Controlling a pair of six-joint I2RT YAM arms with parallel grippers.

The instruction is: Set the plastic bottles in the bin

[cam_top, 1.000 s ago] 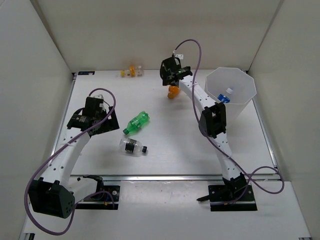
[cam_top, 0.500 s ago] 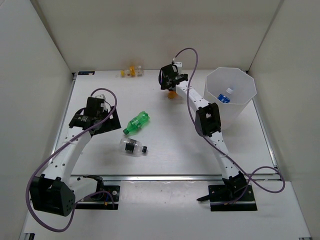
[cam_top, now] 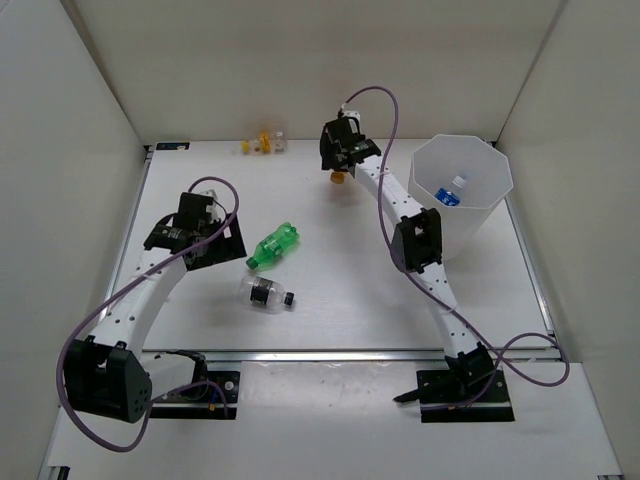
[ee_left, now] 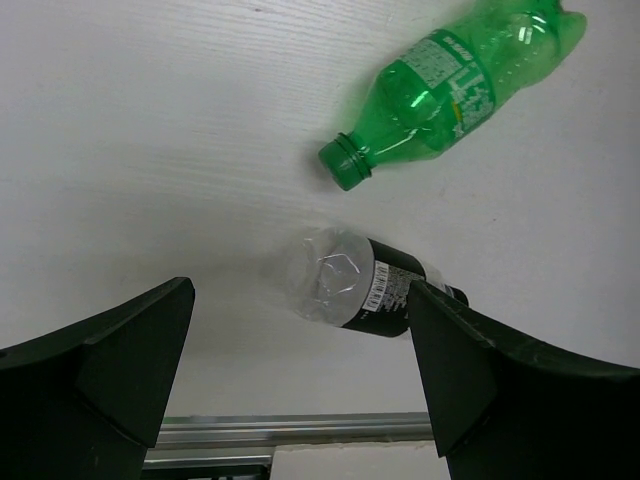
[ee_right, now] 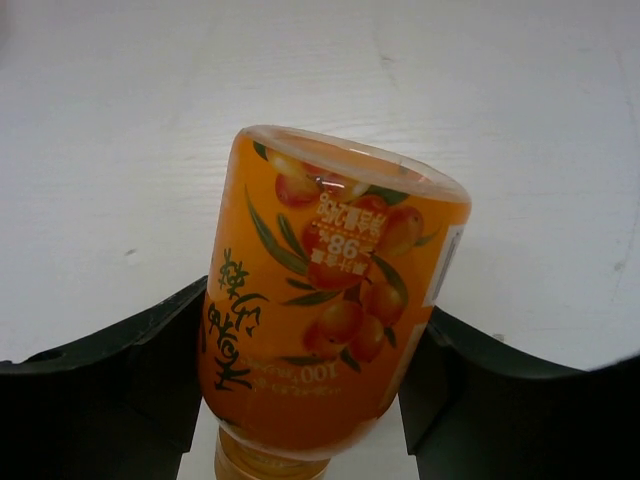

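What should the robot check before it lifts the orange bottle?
1. Fingers of the right gripper touch both sides of the orange bottle: ok.
2. Grip tight enough to lift: cannot tell.
3. The bin is open with room, a blue bottle seen inside: ok.
4. No other bottle lies between the orange bottle and the bin: ok.
5. The left gripper is open and empty, over the clear bottle with black label, away from the right arm: ok.
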